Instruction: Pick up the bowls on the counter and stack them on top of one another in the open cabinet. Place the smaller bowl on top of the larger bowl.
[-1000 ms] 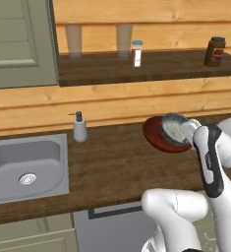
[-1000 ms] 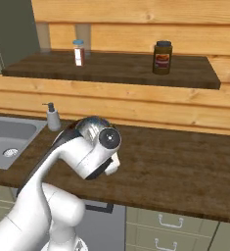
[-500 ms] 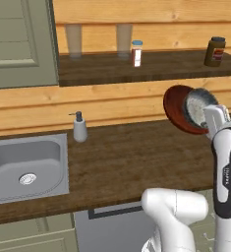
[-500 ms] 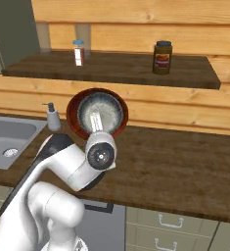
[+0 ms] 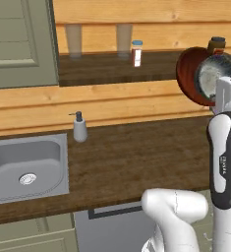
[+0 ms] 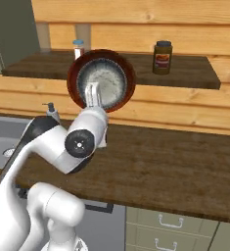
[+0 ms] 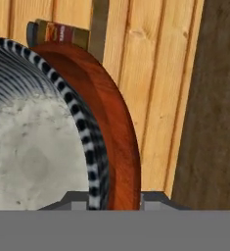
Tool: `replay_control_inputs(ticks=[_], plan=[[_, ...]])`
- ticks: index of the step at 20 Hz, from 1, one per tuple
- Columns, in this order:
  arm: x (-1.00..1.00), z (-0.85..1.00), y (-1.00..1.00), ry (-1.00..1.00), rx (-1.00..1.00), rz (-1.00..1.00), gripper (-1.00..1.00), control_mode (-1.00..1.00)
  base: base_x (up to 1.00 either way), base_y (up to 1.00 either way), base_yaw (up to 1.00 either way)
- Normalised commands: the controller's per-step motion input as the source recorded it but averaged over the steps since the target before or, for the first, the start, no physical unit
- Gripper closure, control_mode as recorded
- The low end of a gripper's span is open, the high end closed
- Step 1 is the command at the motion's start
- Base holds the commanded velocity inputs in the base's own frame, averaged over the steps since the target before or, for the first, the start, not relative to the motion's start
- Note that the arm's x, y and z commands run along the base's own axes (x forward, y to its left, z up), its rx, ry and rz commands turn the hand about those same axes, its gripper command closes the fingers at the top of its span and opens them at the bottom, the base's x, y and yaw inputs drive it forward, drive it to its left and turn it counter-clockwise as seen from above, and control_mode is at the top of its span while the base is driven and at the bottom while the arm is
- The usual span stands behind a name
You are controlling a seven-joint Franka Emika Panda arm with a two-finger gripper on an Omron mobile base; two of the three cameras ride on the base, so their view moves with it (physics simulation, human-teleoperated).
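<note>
A: Where are the 2 bowls?

B: Both are up in the air, tipped on edge with their insides facing the base cameras. The small grey bowl [image 6: 101,81] sits nested inside the big brown bowl [image 6: 126,68], its speckled whitish inside ringed by the red-brown rim. From the left base view the brown bowl [image 5: 187,74] hangs in front of the right end of the shelf [image 5: 107,66], with the grey bowl [image 5: 211,74] inside it.

A: And the arm's pose?

B: It rises from the base, bends at a dark elbow and reaches up, the hand pointing upward in front of the bowls' lower edge, well above the bench [image 6: 175,166].

A: The fingers?

B: The fingers [image 6: 93,94] run up across the lower part of the grey bowl's face in the right base view. In the hand view the rims of both bowls meet the bottom edge between the 2 tips, so they look clamped on the stacked rims, the brown bowl [image 7: 111,117] outside and the grey bowl [image 7: 33,147] inside.

A: What else is around?

B: On the shelf stand a dark jar [image 6: 162,57] with a red label, right of the bowls, a small white bottle [image 5: 136,53] with a blue cap, and 2 clear glasses [image 5: 73,40]. On the bench a soap dispenser [image 5: 79,127] stands just beside the steel sink [image 5: 9,162].
</note>
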Motion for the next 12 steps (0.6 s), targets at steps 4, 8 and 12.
replay_control_inputs(ticks=[4,8,12], plan=[[0.6,1.0,0.0,0.08,0.03,-0.13,1.0,-1.0,0.0,0.0,0.0],[0.75,1.0,0.0,0.48,0.0,-0.02,1.0,-1.0,0.0,0.0,0.0],[0.71,0.85,0.0,0.61,0.0,0.0,1.0,-1.0,0.0,0.0,0.0]])
